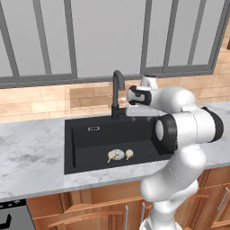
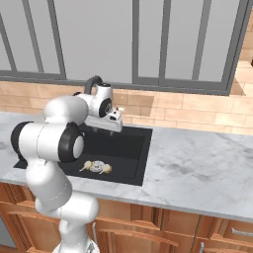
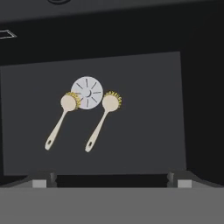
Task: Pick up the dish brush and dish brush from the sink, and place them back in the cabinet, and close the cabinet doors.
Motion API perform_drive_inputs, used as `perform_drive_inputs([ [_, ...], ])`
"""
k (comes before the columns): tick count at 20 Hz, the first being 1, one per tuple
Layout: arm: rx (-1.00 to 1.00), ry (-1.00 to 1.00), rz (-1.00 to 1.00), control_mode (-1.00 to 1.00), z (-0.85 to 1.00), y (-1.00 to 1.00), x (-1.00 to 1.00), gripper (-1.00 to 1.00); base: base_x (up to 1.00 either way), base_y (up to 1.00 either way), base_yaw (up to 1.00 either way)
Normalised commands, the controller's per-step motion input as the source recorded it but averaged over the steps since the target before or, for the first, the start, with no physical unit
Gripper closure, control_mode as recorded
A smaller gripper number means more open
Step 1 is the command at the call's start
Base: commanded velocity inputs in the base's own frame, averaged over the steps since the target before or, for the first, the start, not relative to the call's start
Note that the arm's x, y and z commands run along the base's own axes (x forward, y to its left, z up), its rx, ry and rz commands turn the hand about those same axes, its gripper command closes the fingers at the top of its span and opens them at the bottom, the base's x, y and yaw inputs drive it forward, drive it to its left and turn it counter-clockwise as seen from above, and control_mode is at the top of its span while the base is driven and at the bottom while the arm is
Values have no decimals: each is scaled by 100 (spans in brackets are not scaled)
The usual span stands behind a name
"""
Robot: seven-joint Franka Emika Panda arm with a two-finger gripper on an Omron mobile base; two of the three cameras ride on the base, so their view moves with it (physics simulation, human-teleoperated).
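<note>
Two dish brushes lie on the floor of the black sink (image 1: 68, 148) (image 2: 146, 153). In the hand view, one dish brush (image 3: 61, 119) lies left of the round drain (image 3: 87, 92) and the other dish brush (image 3: 103, 120) lies right of it. Both have tan handles and yellowish bristle heads, and the handles point toward me. They also show in the base views as a left brush (image 1: 110, 156) (image 2: 87, 165) and a right brush (image 1: 129, 154) (image 2: 105, 169). My gripper (image 3: 109, 181) (image 2: 108, 128) hangs open above the basin, well clear of both brushes, holding nothing. The cabinet and its doors show in the base views.
The tall black faucet (image 1: 117, 88) (image 2: 92, 82) rises behind the basin, close to my wrist. A grey marble counter (image 1: 31, 157) (image 2: 197, 163) runs on both sides. Cabinet doors stand above the tan tile wall. Wooden drawer fronts (image 2: 163, 232) sit below, and a stove corner (image 1: 11, 215) shows at lower left.
</note>
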Motion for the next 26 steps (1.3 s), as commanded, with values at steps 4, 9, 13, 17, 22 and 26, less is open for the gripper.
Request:
perform_drive_inputs([
  [4, 0, 0, 0, -100, -31, 0, 16, -100, 0, 0, 0],
  [9, 0, 0, 0, -100, -28, 0, 10, -100, 0, 0, 0],
  [13, 0, 0, 0, -100, -34, 0, 2, -100, 0, 0, 0],
  [17, 0, 0, 0, -100, -36, 0, 0, -100, 0, 0, 0],
  [22, 0, 0, 0, -100, -38, 0, 0, -100, 0, 0, 0],
  [26, 0, 0, 0, -100, -35, 0, 0, -100, 0, 0, 0],
])
